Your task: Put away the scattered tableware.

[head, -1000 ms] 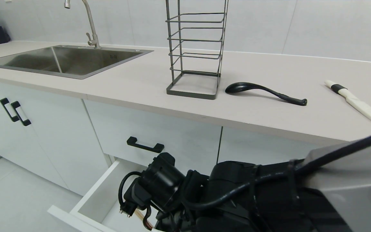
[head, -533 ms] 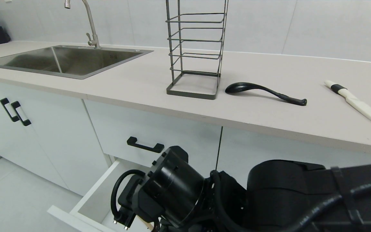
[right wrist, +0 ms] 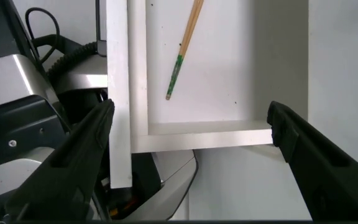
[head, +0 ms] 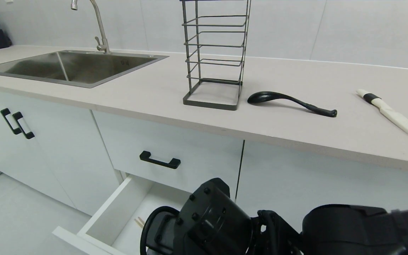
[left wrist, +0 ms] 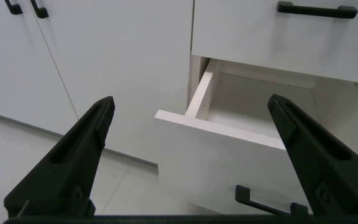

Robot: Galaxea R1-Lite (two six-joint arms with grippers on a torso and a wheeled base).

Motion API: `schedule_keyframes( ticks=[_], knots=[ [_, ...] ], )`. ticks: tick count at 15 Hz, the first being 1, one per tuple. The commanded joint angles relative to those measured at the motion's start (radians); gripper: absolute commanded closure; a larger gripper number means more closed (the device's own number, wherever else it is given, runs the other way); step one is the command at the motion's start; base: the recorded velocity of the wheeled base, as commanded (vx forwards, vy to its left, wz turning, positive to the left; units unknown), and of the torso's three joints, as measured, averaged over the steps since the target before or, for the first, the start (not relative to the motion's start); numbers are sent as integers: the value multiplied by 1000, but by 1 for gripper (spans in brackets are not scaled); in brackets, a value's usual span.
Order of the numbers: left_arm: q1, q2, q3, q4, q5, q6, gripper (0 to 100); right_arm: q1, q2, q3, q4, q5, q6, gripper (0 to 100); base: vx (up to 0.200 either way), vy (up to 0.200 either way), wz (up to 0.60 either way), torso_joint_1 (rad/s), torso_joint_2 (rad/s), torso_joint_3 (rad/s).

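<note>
In the head view, the ladle [head: 290,102] and the white knife [head: 397,117] are lying well apart on the counter [head: 154,92], while the open drawer [head: 113,209] is holding chopsticks [head: 140,222]. In the left wrist view, the left gripper [left wrist: 190,106] is hanging spread and empty, facing that drawer. In the right wrist view, the right gripper [right wrist: 190,109] is gaping empty above the chopsticks. It should probably clear the drawer wall before heading for the ladle.

A black ladle [head: 289,101] and a white knife [head: 397,117] banded in black are seen on the pale beige table [head: 147,90], beside a dark grey wire rack [head: 214,58]. The drawer [head: 107,209] is white. The chopsticks [right wrist: 186,43] are coloured light wood and tipped green. The left tool [left wrist: 190,102] and right tool [right wrist: 190,107] are black.
</note>
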Motion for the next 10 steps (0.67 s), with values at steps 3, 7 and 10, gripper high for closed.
schedule_keyframes(
  ticks=[3,7,10],
  knots=[
    [0,1,0,0,-1,-1,0,15,-20,25,-5,-1,6,0,0,0,0,190,-97,-59],
    [0,1,0,0,-1,-1,0,29,-29,27,-4,-1,9,0,0,0,0,244,-370,-233],
    [0,1,0,0,-1,-1,0,29,-29,45,-5,-1,9,0,0,0,0,181,-618,-162]
  ],
)
